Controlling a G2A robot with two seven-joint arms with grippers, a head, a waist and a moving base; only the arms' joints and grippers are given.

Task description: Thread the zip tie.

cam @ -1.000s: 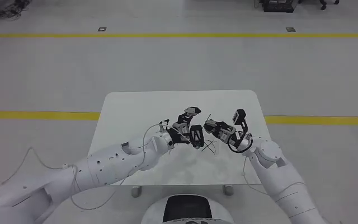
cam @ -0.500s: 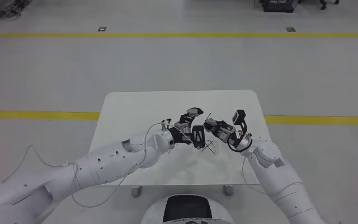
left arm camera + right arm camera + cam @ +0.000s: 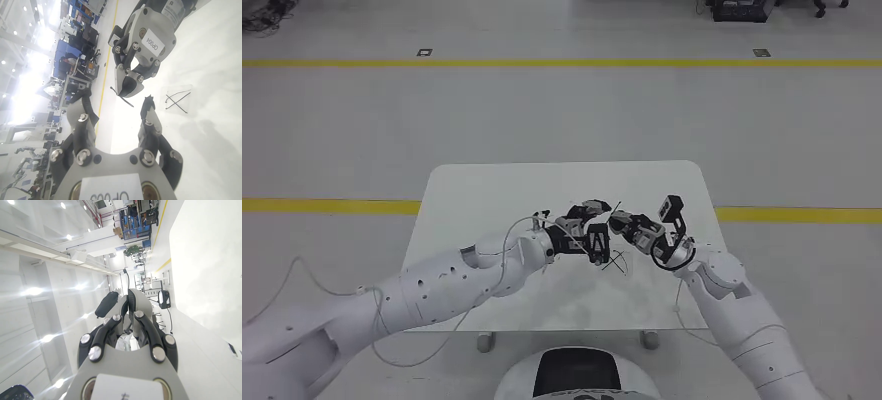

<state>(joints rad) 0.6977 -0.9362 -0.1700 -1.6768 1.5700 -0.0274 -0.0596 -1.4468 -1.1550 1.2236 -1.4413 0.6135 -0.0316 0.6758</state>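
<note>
Pinching black zip tie [image 3: 127, 102] in clenched right gripper [image 3: 123, 91] above table [image 3: 208, 56]. Facing it close with left gripper [image 3: 115, 97], released, empty. Beneath, crossed on table, three other zip ties [image 3: 176, 101].

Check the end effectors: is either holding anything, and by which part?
Right end effector is shut on a zip tie, pinched mid-strap, head and tail both sticking out. Left end effector is open, holding nothing.

The white table [image 3: 472, 200], rounded at its corners, carries a transparent rectangular sheet [image 3: 189, 104] lying flat near the table's middle, and on that sheet two thin black zip ties [image 3: 176, 102] lie crossed over each other in an X, with a third, curved one.
</note>
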